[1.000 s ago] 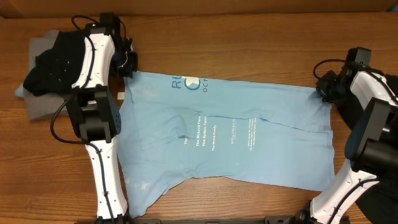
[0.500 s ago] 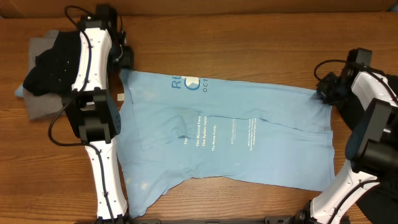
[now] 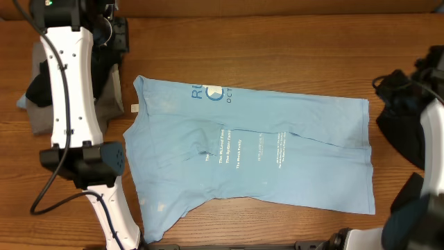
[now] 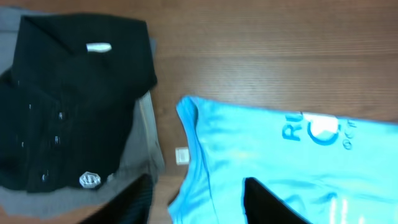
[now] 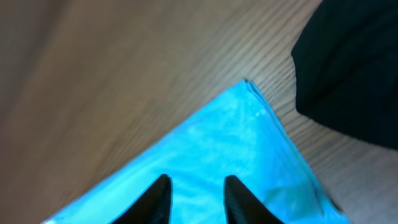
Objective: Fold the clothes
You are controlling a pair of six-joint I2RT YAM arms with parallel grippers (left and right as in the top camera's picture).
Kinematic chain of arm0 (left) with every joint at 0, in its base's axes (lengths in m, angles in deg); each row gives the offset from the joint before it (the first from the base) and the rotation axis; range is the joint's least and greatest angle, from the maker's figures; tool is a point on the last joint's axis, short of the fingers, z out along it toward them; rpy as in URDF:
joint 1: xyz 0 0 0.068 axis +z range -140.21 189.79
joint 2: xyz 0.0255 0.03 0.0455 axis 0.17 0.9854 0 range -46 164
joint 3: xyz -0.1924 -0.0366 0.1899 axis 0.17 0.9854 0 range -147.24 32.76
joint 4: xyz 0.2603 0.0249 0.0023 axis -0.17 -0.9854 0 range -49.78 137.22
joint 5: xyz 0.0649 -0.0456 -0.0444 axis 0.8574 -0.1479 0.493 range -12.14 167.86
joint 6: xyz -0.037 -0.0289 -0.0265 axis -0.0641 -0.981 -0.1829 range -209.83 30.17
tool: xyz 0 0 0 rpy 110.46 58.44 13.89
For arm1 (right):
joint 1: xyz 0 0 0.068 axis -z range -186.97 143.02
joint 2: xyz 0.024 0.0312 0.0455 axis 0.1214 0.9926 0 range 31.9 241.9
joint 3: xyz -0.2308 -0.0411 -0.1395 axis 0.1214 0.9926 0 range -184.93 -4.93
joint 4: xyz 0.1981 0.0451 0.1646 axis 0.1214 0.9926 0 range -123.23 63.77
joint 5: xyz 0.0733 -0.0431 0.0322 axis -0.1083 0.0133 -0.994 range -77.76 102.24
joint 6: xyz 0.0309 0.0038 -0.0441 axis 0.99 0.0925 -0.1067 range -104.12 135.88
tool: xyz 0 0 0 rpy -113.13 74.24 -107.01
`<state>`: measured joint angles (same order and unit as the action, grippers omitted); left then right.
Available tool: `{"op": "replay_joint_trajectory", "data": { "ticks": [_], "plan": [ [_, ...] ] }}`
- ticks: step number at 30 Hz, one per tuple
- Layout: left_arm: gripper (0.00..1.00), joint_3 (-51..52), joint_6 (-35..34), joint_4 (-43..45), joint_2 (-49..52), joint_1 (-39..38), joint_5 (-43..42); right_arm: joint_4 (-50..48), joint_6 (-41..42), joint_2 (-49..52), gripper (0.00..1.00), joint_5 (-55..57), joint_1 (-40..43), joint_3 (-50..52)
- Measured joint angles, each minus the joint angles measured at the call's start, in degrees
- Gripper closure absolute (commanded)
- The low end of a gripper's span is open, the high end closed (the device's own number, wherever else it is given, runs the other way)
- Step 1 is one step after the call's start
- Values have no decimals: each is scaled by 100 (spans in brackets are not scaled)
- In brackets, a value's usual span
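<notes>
The light blue T-shirt (image 3: 263, 149) with white lettering lies flat across the middle of the table, neither gripper touching it. My left gripper (image 4: 196, 200) is open and hangs above the shirt's far-left corner (image 4: 189, 112), with nothing between its fingers. In the overhead view it (image 3: 114, 35) is raised at the back left. My right gripper (image 5: 198, 198) is also open, above the shirt's far-right corner (image 5: 249, 87), and it holds nothing. A black shirt (image 4: 68, 93) lies bunched on a grey one (image 4: 140, 149) at the left.
A small white tag (image 4: 181, 155) lies on the wood between the pile and the blue shirt. More black cloth (image 5: 348, 68) sits just right of the shirt's corner, by the right arm (image 3: 433, 118). The left arm's base (image 3: 90, 163) stands beside the shirt's left edge.
Both grippers have opened, let go of the shirt's far corners and lifted. The left arm rose toward the back left and the right arm drew off to the right. The shirt stays flat.
</notes>
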<state>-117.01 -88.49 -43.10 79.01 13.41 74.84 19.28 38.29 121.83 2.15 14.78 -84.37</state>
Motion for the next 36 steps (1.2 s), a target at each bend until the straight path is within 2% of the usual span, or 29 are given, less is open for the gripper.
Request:
{"op": "replay_joint_trajectory", "data": {
  "ticks": [2, 4, 12, 18, 24, 28, 33, 36],
  "plan": [
    [66, -4, 11, -249, -31, 0, -42, 168, -15, -243, 63, -20, 0, -11],
    [63, 13, 11, -431, -2, 0, -107, 402, -15, -308, 63, -26, 0, -15],
    [62, 560, 13, -332, 26, -190, -262, 503, -11, 136, 66, -42, 0, 129],
    [66, 2006, 13, 704, 57, -640, -284, 273, -11, 837, 81, -116, 0, 280],
    [72, 3449, 13, 1814, 85, -870, -125, -70, 7, 1733, 84, -199, 0, 302],
    [79, 4251, 9, 2557, 90, -807, -57, -199, 0, 2107, 93, -214, -2, 306],
    [80, 4990, 9, 3329, 103, -706, -15, -588, 181, 2623, 96, -225, -13, 306],
    [76, 5261, 9, 3901, 103, -660, 4, -920, 422, 2708, 96, -284, -7, 260]
  ]
}}
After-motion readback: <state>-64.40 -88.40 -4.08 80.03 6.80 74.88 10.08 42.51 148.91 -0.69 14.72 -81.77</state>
